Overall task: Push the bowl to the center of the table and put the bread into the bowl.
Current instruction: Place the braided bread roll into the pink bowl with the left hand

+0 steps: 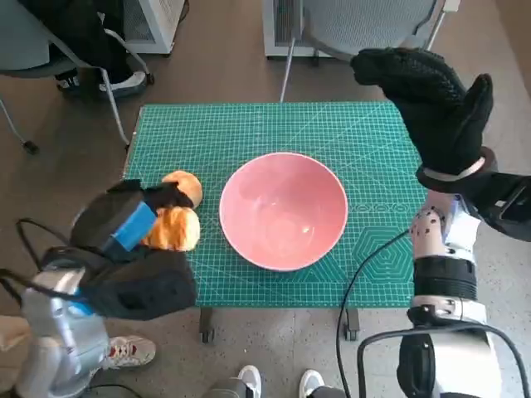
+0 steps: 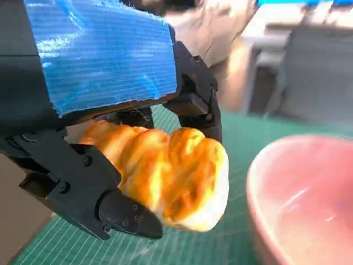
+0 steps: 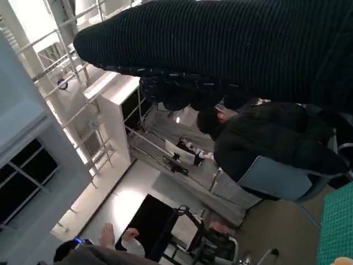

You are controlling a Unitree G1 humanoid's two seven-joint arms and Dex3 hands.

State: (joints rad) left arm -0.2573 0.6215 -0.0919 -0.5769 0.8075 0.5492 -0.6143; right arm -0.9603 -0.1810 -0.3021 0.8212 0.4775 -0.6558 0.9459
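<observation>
Your left hand [image 2: 105, 138] grips the golden, ridged, glossy bread [image 2: 165, 176] beside the smooth, round pink bowl [image 1: 283, 211]. Your gloved right hand [image 1: 436, 104] hovers beyond the bowl, fingers spread, holding nothing.

Brown floor [image 1: 224, 58], grey office chair [image 1: 365, 25] behind the small table, white cabinet [image 3: 118, 118], tall shelving [image 3: 55, 61], dark windows [image 3: 22, 176], seated person [image 3: 265, 138].

the head view is evenly and brightly lit, with soft shadows cast under the table [image 1: 274, 286] and a faint sheen seen inside the bowl [image 1: 283, 210]. straight lines are bent toward the edges. in the left wrist view the background is blurred and glare is caught on the blue tape [image 2: 99, 49]. the right wrist view is washed out near the windows.
</observation>
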